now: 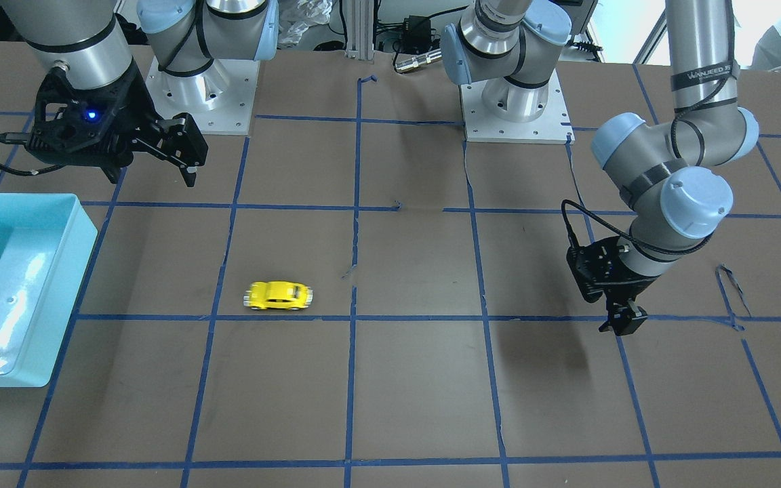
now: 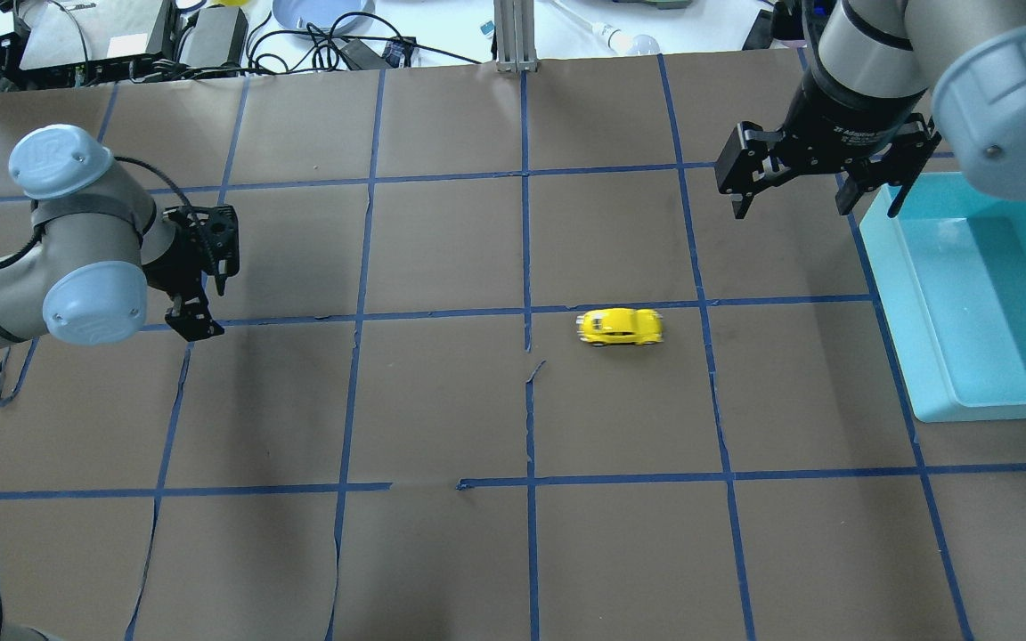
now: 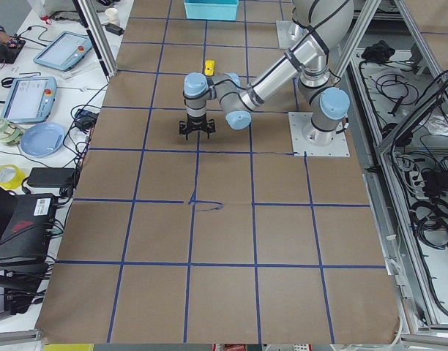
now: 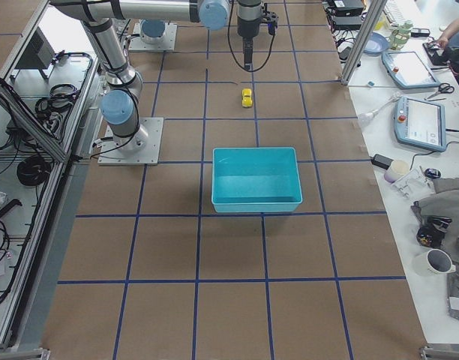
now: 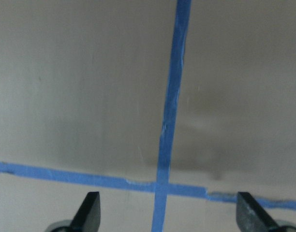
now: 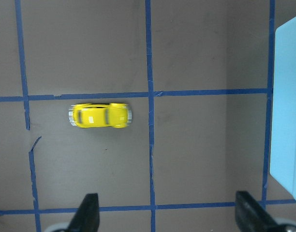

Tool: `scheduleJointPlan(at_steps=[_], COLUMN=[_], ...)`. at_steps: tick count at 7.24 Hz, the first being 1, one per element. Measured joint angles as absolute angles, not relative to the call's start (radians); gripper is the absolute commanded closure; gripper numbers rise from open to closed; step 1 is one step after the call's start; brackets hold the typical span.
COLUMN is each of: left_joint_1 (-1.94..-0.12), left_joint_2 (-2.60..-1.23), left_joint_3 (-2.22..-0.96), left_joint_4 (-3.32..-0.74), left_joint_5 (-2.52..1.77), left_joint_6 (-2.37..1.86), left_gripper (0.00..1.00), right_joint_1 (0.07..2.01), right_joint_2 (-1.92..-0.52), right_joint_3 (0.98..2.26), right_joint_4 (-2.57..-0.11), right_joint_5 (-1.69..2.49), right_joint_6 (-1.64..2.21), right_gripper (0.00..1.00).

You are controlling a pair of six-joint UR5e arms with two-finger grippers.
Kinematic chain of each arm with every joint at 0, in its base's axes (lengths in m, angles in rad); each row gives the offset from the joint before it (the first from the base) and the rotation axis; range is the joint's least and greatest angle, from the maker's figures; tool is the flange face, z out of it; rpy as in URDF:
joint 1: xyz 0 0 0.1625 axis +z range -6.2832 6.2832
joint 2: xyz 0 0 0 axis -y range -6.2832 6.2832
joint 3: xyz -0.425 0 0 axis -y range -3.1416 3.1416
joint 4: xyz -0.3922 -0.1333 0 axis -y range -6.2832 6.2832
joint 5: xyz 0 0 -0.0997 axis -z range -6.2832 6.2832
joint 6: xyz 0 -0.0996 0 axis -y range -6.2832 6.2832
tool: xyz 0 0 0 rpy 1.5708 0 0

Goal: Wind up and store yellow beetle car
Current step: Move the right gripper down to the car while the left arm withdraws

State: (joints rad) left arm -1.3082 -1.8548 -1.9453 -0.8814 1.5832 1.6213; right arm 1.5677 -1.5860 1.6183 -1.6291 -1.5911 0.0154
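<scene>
We see the yellow beetle car on its wheels on the brown table, free of both grippers. In the overhead view it sits a little toward 3 o'clock of the table's centre, just below a blue tape line, its length running from 9 to 3 o'clock. The teal bin lies well off at its 3 o'clock. The right gripper hangs at about 1 o'clock from the car, jaws spread wide and holding nothing, near the bin's far corner. The left gripper is well apart at 9 o'clock, likewise wide and empty over a tape crossing. The car's outline is smeared along its length in several views, so we judge it may be rolling. That is our chief worry: a descent aimed at where it looks to be could close on bare table or clip a bumper and send it skidding. If it runs toward 3 o'clock, it may bump the bin's wall and swing askew. The glossy rounded shell could also squirt from the fingers if we pinch it off-centre.
</scene>
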Motion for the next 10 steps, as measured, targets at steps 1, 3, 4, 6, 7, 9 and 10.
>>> scheduleJointPlan(at_steps=[1,3,4,6,7,9,10], left_joint_1=[-1.369,-1.474,-1.517,-1.581,-1.595,-1.604,-1.605], left_joint_2=[-1.819,-1.742,-1.711,-1.654,-1.625,-1.556,-1.526], left_joint_3=[-1.92,-1.849,-1.808,-1.761,-1.753,-1.746,-1.733], left_joint_4=[-0.957,-1.129,-1.202,-1.265,-1.278,-1.32,-1.353], left_joint_5=[1.578,1.556,1.545,1.541,1.541,1.548,1.551], left_joint_6=[1.507,1.264,1.11,0.787,0.639,0.365,0.234], left_gripper=[0.0,0.0,0.0,0.0,0.0,0.0,0.0], right_joint_1=[1.568,1.569,1.569,1.564,1.561,1.545,1.528], right_joint_2=[-1.585,-1.579,-1.568,-1.518,-1.497,-1.463,-1.453], right_joint_3=[1.618,1.619,1.621,1.631,1.644,1.696,1.741], right_joint_4=[-1.629,-1.63,-1.633,-1.674,-1.722,-1.834,-1.908], right_joint_5=[-1.592,-1.595,-1.594,-1.591,-1.591,-1.591,-1.591], right_joint_6=[0.015,0.008,0.004,-0.024,-0.109,-0.497,-0.723], right_gripper=[0.0,0.0,0.0,0.0,0.0,0.0,0.0])
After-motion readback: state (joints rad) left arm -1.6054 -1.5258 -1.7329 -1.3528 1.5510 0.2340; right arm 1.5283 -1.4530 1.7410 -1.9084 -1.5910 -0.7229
